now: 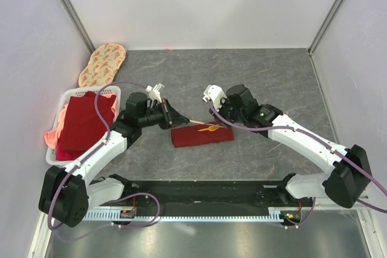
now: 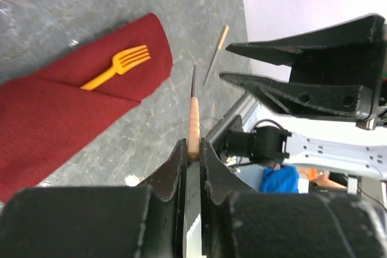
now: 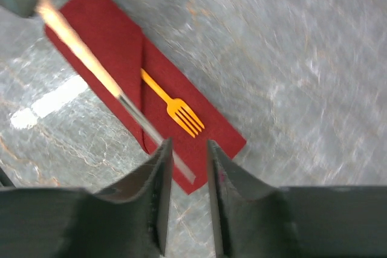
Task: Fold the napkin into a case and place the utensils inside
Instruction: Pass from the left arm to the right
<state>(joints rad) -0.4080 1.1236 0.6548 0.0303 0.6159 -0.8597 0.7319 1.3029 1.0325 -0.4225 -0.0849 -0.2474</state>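
from the top, the folded napkin (image 1: 202,136) is seen on the table (image 1: 272,70), a fork (image 1: 210,129) tucked in it. from the left wrist, a knife (image 2: 193,119) is held tight by the left gripper (image 2: 193,145). from the right wrist, the right gripper (image 3: 185,144) jaws are seen narrowly apart, the knife's tip between.

**Bright, even overhead light.**
Ahead of your right claw (image 3: 186,146), the utensil (image 3: 91,58) and tabletop (image 3: 302,58) smear with motion blur; a glare patch (image 3: 51,104) lies to its left.
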